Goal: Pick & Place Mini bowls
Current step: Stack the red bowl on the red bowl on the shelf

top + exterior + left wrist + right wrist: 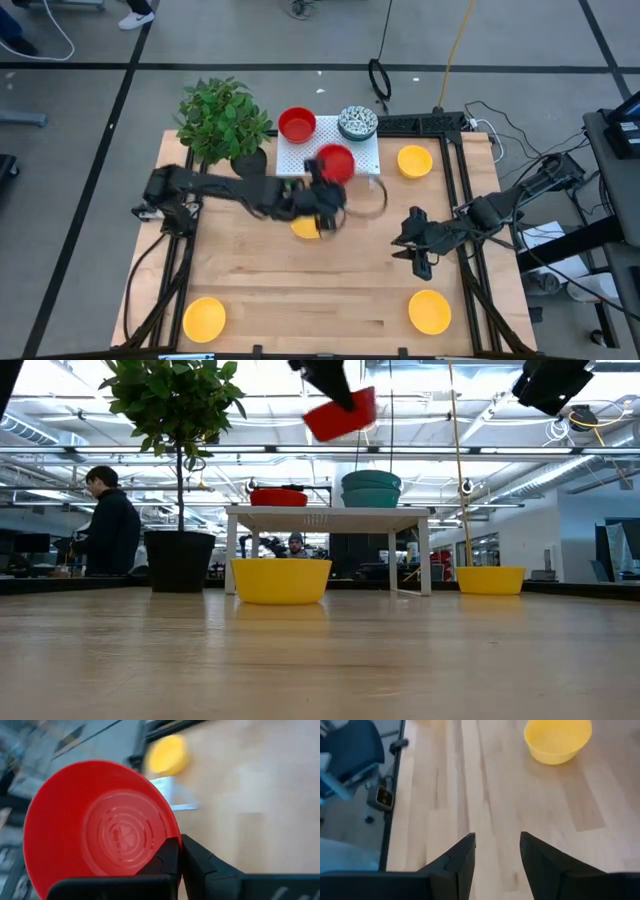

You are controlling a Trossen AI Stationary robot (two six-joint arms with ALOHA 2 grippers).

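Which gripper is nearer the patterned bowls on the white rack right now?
Left. The left gripper, shut on a red bowl, is just in front of the patterned bowls; the right gripper hangs open farther off, over bare table.

Four yellow bowls [415, 161], two red bowls [297, 125], two patterned bowls [357, 122]

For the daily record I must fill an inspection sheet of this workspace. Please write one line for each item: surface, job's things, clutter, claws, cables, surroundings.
Surface: wooden table, with a white stand at the far edge.
Job's things: red bowl and patterned bowls on the stand; yellow bowls at far right, near right, near left and one under the left arm.
Clutter: potted plant.
Claws: left claw shut on a lifted red bowl; right claw open, empty, above bare wood.
Cables: loose ones right of the table and on the floor behind.
Surroundings: a person stands behind the table.
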